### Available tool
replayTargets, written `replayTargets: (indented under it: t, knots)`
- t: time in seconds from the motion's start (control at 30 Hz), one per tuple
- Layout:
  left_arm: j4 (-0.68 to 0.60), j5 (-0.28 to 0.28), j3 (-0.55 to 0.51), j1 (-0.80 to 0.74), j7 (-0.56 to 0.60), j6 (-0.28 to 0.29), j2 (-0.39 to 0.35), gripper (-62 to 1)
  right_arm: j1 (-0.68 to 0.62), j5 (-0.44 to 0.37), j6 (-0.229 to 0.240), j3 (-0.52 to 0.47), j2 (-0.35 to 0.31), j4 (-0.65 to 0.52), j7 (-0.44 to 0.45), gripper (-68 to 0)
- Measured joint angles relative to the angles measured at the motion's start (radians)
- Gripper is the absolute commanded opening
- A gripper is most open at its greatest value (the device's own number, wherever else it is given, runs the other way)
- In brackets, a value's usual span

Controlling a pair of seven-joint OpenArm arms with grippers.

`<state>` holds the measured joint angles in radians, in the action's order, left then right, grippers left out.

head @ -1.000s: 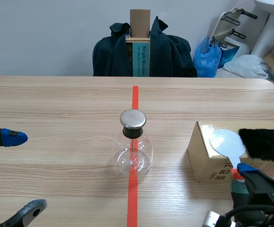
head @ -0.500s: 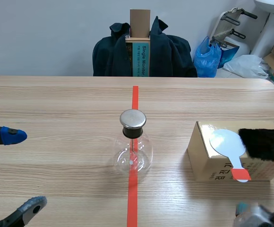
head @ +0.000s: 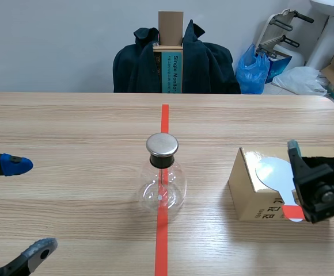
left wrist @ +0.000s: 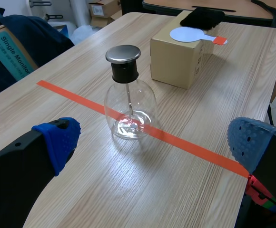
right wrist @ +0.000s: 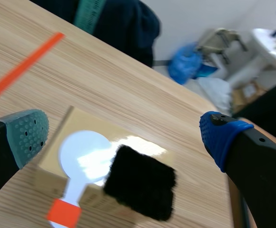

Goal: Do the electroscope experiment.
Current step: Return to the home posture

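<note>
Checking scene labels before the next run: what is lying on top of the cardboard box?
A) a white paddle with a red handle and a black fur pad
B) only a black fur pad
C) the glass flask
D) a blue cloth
A: the white paddle and the black fur pad both lie on the cardboard box, while the glass flask stands apart on the tape line.

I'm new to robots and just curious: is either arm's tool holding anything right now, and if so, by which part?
Nothing is held: the left tool and the right tool are both open, gripping nothing.
</note>
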<state>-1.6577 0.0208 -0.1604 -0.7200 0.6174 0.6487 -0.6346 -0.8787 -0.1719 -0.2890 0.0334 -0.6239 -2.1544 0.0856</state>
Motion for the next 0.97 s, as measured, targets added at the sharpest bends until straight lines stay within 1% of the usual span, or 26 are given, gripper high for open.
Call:
replayTargets:
  t: [0.07, 0.17, 0.23, 0.27, 0.33, 0.4, 0.43, 0.5, 0.57, 0.67, 0.97]
  knots:
    - [0.0, 0.002, 0.0, 0.0, 0.0, 0.0, 0.0, 1.4, 0.045, -0.045, 0.1, -0.019, 0.0, -0.001, -0.001, 0.4]
    - [0.0, 0.007, 0.0, 0.0, 0.0, 0.0, 0.0, 1.4, 0.114, -0.077, 0.251, -0.022, 0.0, -0.001, -0.025, 0.4]
    - [0.0, 0.007, 0.0, 0.0, 0.0, 0.0, 0.0, 1.4, 0.145, -0.097, 0.323, -0.02, 0.001, -0.001, -0.034, 0.4]
    - [0.0, 0.007, 0.0, 0.0, 0.0, 0.0, 0.0, 1.4, 0.156, -0.117, 0.344, -0.019, 0.001, -0.001, -0.034, 0.4]
    - [0.0, 0.007, 0.0, 0.0, 0.0, 0.0, 0.0, 1.4, 0.176, -0.159, 0.365, -0.018, 0.003, -0.001, -0.033, 0.4]
    - [0.0, 0.007, 0.0, 0.0, 0.0, 0.0, 0.0, 1.4, 0.193, -0.189, 0.399, -0.018, 0.003, -0.001, -0.033, 0.4]
    - [0.0, 0.007, 0.0, 0.0, 0.0, 0.0, 0.0, 1.4, 0.2, -0.192, 0.419, -0.014, 0.003, -0.001, -0.032, 0.4]
    - [0.0, 0.007, 0.0, 0.0, 0.0, 0.0, 0.0, 1.4, 0.205, -0.191, 0.433, 0.004, 0.003, -0.001, -0.031, 0.4]
    - [0.0, 0.007, 0.0, 0.0, 0.0, 0.0, 0.0, 1.4, 0.204, -0.163, 0.446, 0.026, 0.003, -0.001, -0.032, 0.4]
    - [0.0, 0.007, 0.0, 0.0, 0.0, 0.0, 0.0, 1.4, 0.203, -0.131, 0.451, 0.054, 0.003, 0.001, -0.031, 0.4]
    - [0.0, 0.007, 0.0, 0.0, 0.0, 0.0, 0.0, 1.4, 0.202, -0.132, 0.45, 0.06, 0.003, 0.001, -0.031, 0.4]
